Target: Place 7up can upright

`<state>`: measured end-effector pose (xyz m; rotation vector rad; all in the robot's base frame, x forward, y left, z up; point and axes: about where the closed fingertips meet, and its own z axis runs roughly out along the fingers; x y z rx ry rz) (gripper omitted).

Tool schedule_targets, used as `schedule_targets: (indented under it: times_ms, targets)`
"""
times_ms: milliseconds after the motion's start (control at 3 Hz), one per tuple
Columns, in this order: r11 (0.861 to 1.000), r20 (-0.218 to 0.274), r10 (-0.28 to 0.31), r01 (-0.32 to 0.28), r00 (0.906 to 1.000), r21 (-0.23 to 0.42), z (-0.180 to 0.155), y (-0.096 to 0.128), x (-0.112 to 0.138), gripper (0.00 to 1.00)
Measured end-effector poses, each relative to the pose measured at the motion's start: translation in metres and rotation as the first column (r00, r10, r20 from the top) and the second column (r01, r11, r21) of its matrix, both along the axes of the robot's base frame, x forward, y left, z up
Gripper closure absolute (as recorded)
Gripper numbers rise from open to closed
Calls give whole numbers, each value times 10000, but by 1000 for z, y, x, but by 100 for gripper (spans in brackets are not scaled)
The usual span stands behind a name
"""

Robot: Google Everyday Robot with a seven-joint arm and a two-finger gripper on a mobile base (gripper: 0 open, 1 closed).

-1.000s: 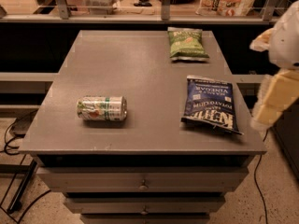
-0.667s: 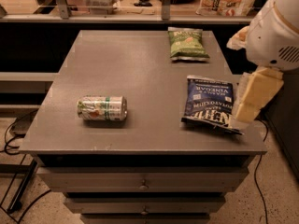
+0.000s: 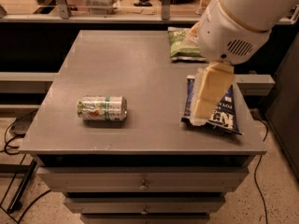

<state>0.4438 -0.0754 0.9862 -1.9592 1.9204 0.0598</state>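
The 7up can [image 3: 102, 108] lies on its side on the grey table [image 3: 131, 69], near the front left, its silver top pointing right. It is silvery-white with green bands and a red-orange spot. My gripper [image 3: 205, 99] hangs from the white arm at the right, over the blue chip bag [image 3: 224, 108]. It is well to the right of the can and holds nothing that I can see.
A blue chip bag lies at the table's right front, partly under the gripper. A green chip bag [image 3: 180, 43] lies at the back right, partly hidden by the arm. Drawers [image 3: 142, 185] sit under the table. Cables [image 3: 11, 134] lie on the floor at left.
The arm has swung in from the right edge toward the left and now covers part of both chip bags. The can has not moved.
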Motion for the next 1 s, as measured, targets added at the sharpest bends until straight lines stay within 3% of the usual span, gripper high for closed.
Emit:
schedule_targets:
  times_ms: [333, 667, 1000]
  targets:
    - [9995, -47, 226, -227, 9997, -225, -6, 19, 9, 0]
    - [9939, -114, 969, -973, 9952, -519, -16, 59, 26, 0]
    - [9706, -305, 2118, -2139, 9768, -1107, -36, 117, 43, 0]
